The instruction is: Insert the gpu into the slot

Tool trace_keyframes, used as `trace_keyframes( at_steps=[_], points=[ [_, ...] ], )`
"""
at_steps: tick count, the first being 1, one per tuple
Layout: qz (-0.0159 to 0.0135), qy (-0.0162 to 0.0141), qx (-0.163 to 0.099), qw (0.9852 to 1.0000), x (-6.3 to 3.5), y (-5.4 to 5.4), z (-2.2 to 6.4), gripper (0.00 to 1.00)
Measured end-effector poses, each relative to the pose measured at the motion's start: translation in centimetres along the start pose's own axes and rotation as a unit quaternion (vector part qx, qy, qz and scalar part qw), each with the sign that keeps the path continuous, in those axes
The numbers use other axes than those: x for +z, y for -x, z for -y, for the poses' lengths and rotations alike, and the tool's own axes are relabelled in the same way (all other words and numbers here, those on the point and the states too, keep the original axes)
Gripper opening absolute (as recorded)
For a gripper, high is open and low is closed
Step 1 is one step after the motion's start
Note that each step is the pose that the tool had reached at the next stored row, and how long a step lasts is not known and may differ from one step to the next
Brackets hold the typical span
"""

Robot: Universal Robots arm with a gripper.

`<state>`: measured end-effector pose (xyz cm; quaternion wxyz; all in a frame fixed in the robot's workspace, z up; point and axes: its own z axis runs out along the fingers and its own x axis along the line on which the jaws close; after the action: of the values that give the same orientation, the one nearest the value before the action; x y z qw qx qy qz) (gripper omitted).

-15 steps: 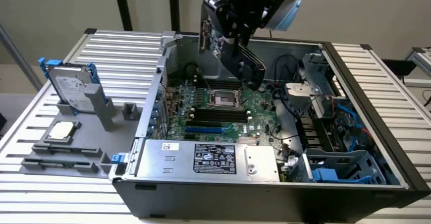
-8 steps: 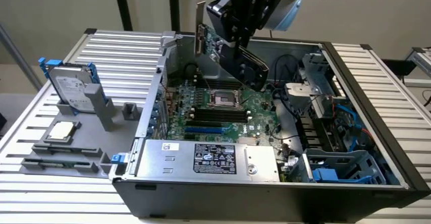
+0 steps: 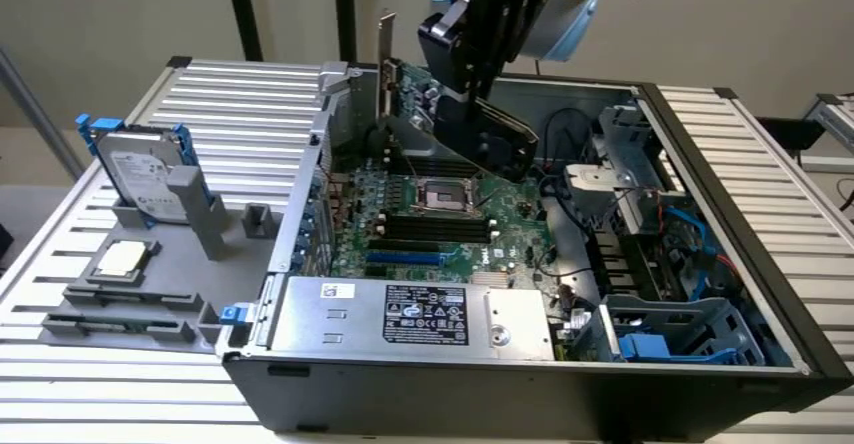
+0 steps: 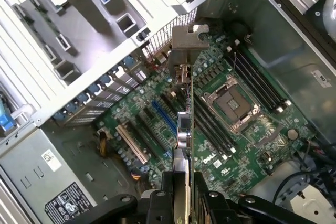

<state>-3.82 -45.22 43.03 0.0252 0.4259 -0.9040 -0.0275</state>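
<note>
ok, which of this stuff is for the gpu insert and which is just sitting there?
Job:
gpu, held by the gripper
slot, blue, empty

Lying about:
hard drive
processor
memory strips
socket
power supply

"DELL" logo on motherboard [image 4: 212, 160]; power supply label [image 4: 67, 201] print too small to read.

The gpu [image 4: 183, 129] hides one end of the slot [image 4: 163, 114]; the wrist view's edge crops the jaws.
</note>
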Motion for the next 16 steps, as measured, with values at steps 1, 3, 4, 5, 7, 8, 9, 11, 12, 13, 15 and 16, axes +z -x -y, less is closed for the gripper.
trace_keyframes(
  at_steps=[1,3,4,5,7,8,9,11,12,13,15,16],
  points=[
    [-0.0003,-0.0005,-0.009,1.0,0.07,0.0,0.0,0.26],
    [-0.0011,-0.0016,-0.027,0.9996,0.2,0.0,0.02,0.26],
    [-0.0015,-0.0021,-0.036,0.9993,0.27,0.0,0.02,0.26],
    [-0.0019,-0.0027,-0.045,0.999,0.34,0.0,0.02,0.26],
    [-0.0027,-0.0036,-0.063,0.998,0.47,0.0,0.03,0.26],
    [-0.0031,-0.0041,-0.072,0.9974,0.54,0.0,0.04,0.26],
    [-0.0035,-0.0046,-0.081,0.9967,0.62,0.0,0.04,0.26],
    [-0.0045,-0.0053,-0.1,0.995,0.78,0.0,0.05,0.26],
    [-0.0051,-0.0055,-0.109,0.9941,0.87,0.0,0.06,0.26],
    [-0.0053,-0.0057,-0.118,0.993,0.99,0.0,0.07,0.26],
    [-0.0058,-0.006,-0.136,0.9907,1.19,0.0,0.09,0.26],
    [-0.006,-0.0061,-0.145,0.9894,1.3,0.0,0.09,0.26]
  ],
)
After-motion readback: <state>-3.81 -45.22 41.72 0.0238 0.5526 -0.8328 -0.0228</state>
